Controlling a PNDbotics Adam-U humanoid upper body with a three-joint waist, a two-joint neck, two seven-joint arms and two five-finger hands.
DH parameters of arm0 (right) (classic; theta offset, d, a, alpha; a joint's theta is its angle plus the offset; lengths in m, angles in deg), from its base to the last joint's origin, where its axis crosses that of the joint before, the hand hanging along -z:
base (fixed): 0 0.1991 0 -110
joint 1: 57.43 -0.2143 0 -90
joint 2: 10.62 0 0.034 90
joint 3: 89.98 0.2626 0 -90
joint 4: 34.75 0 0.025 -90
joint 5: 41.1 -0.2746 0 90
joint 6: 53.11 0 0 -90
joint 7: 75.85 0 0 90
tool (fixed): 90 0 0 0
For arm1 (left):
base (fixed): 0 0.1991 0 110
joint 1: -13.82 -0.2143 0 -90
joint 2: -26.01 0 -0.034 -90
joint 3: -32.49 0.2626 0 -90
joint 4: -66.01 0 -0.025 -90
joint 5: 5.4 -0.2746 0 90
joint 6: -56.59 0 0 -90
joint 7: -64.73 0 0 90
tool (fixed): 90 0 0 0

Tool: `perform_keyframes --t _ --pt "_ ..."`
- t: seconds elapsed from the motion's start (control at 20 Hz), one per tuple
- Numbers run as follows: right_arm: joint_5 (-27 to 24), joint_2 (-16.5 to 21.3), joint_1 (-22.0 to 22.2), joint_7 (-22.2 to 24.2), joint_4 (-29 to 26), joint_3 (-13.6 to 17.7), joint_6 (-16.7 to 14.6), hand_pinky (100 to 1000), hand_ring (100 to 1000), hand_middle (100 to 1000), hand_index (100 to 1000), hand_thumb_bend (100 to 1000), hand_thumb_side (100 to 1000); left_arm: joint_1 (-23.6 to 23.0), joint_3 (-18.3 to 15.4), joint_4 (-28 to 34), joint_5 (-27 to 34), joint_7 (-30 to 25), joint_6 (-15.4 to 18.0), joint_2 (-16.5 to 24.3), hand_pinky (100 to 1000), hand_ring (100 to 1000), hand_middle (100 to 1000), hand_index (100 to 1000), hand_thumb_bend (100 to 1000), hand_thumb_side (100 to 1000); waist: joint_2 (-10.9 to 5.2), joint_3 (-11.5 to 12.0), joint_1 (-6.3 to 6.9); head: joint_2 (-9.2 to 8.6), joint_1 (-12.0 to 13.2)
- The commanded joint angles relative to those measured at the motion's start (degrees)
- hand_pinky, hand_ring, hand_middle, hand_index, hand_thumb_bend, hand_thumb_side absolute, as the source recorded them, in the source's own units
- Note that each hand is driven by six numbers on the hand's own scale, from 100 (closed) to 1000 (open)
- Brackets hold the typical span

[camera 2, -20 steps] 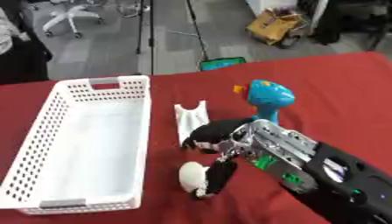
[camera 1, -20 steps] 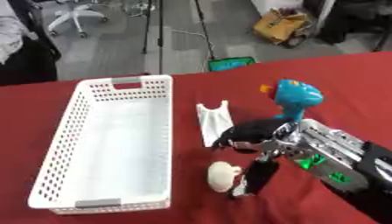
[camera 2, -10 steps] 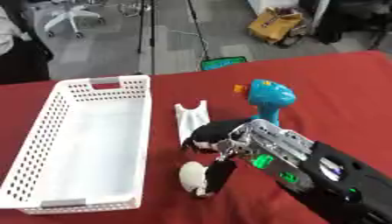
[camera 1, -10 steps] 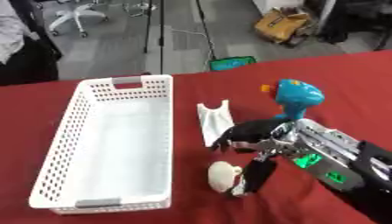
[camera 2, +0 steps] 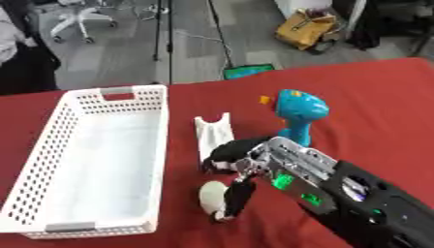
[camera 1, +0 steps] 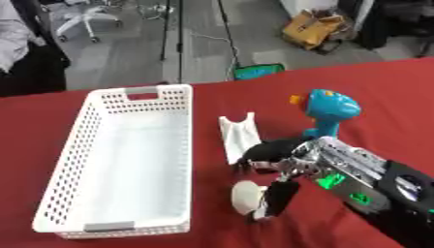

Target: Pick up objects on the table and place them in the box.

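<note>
Red cloth covered the desk, with grey office floor and a chair base beyond its far edge. On the robot's left lay the white perforated box, long and seemingly empty. Just right of it sat three things: a white curved piece with a forked upper end, a blue toy with an orange beak standing upright on its stalk, and a small pale rounded object nearest the camera.

Only the right hand showed, reaching in from the lower right. Its dark fingers were curled down beside the lower end of the white piece, while its thumb pointed down against the pale object; whether anything was actually pinched could not be told.

The pale object looked light and smooth, likely to roll or squirt out, so it probably wanted a hold across its widest part. The white piece looked thin and stiff, best taken by its long edges. The toy seemed top-heavy; its narrow stalk offered the better hold.
</note>
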Motion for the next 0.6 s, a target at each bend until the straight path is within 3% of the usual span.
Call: perform_keyframes --t 0.05,0.6 --pt "0.49 0.16 -1.18 0.65 0.25 0.10 0.39 656 727 796 937 590 465 0.53 0.15 1.14 0.17 -0.22 -0.02 0.49 641 666 673 714 100 887 -0.80 0.12 -0.07 -0.38 -0.02" --pt "1.06 -0.14 -1.51 0.65 1.40 -0.46 -0.08 620 655 731 892 554 441 0.79 0.09 1.14 0.11 0.08 0.00 0.41 639 662 670 712 100 878 -0.81 0.36 -0.22 -0.43 0.10"
